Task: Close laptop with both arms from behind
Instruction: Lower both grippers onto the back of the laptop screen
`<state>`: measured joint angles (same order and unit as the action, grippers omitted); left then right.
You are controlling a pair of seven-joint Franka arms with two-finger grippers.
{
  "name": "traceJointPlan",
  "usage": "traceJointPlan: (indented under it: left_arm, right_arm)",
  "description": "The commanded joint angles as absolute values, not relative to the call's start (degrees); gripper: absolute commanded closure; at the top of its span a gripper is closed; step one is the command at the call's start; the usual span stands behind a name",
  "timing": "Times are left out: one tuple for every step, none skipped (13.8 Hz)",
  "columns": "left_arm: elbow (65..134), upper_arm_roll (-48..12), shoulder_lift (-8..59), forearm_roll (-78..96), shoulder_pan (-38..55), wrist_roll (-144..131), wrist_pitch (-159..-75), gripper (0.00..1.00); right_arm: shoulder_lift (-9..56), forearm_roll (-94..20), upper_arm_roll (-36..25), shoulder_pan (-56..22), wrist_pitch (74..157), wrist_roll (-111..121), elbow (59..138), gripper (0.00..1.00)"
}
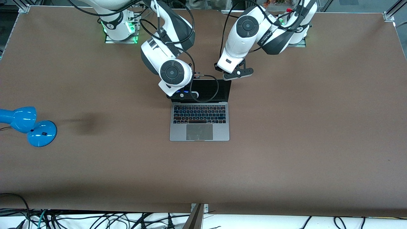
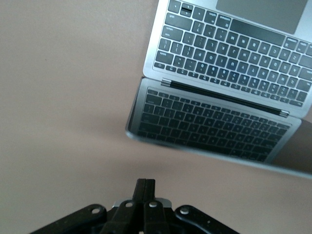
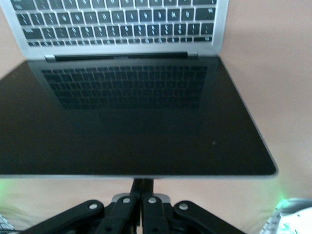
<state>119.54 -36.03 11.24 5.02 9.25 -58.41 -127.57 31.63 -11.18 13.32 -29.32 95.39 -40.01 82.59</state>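
The laptop (image 1: 199,117) is seen open near the middle of the table (image 1: 286,143), its black screen (image 3: 131,117) raised and its keyboard (image 1: 199,114) and trackpad (image 1: 199,132) nearer the front camera. The right gripper (image 3: 143,184) is held at the screen's top edge, fingers pressed together on nothing — the left gripper (image 2: 145,184), likewise closed and empty, is held over the table just off the lid's corner toward the left arm's end. A blue desk lamp (image 1: 27,124) is set well apart at the right arm's end.

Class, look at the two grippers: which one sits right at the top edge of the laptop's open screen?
The right gripper: its shut fingers meet the laptop screen's top edge. The left gripper, also shut, hangs over bare table, apart from the lid.
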Motion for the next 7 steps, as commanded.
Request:
traceJointPlan:
  left_arm:
    - [117.2, -36.2, 14.3, 1.2, 9.1, -61.5, -128.0, 1.0]
    - [116.8, -36.2, 15.1, 0.6, 9.1, -61.7, -128.0, 1.0]
    - [115.9, -36.1, 15.7, 0.0, 9.1, -62.1, -127.9, 1.0]
    - [115.5, -36.0, 16.3, -0.2, 9.1, -62.7, -128.0, 1.0]
    - [115.1, -35.9, 16.6, -0.3, 9.1, -62.7, -128.0, 1.0]
    - [114.9, -35.9, 17.2, -1.2, 9.1, -62.8, -127.9, 1.0]
    - [114.2, -35.9, 17.8, -1.8, 9.1, -63.0, -127.9, 1.0]
  right_arm:
    - [31.3, -11.3, 12.8, -29.6, 97.9, -39.1, 83.3, 0.95]
    - [31.3, -11.2, 12.7, -29.6, 98.3, -39.0, 83.3, 0.95]
    - [31.3, -11.2, 12.7, -29.6, 98.7, -38.8, 83.3, 0.95]
    - [31.5, -11.1, 12.7, -29.6, 98.8, -38.8, 83.3, 0.95]
    - [31.6, -10.9, 12.7, -29.6, 99.1, -38.7, 83.3, 0.95]
    - [31.6, -10.5, 12.4, -29.6, 99.6, -38.3, 83.3, 0.95]
    - [31.7, -10.2, 12.4, -29.6, 100.3, -38.1, 83.3, 0.95]
